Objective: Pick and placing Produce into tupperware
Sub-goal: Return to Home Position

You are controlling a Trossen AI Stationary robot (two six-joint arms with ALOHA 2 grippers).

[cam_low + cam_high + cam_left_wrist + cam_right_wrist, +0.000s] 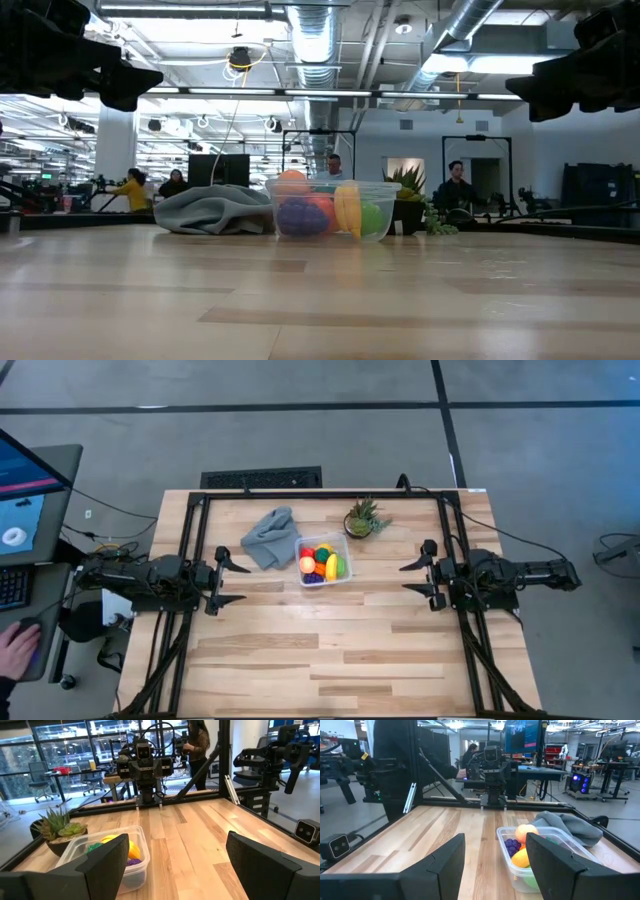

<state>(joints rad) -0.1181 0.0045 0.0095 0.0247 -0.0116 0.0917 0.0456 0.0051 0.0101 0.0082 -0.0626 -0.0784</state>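
1. Your left gripper [240, 584] is hanging at the counter's [330, 650] left edge, its fingers spread wide and gripping nothing.
2. Your right gripper [405, 578] is hanging at the right edge, facing the left one, its fingers likewise released and empty.
3. The produce [322, 563] is lying piled inside the clear tupperware [322, 538], which is sitting between your 2 grippers, well apart from both.
4. A grey cloth [268, 537] is lying just beside the tupperware, and a potted plant [363, 518] is standing near its other side.

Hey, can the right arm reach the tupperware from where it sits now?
Probably yes. The right pincer, open, faces the tupperware across bare table, with nothing standing between them; the potted plant sits off to the side.
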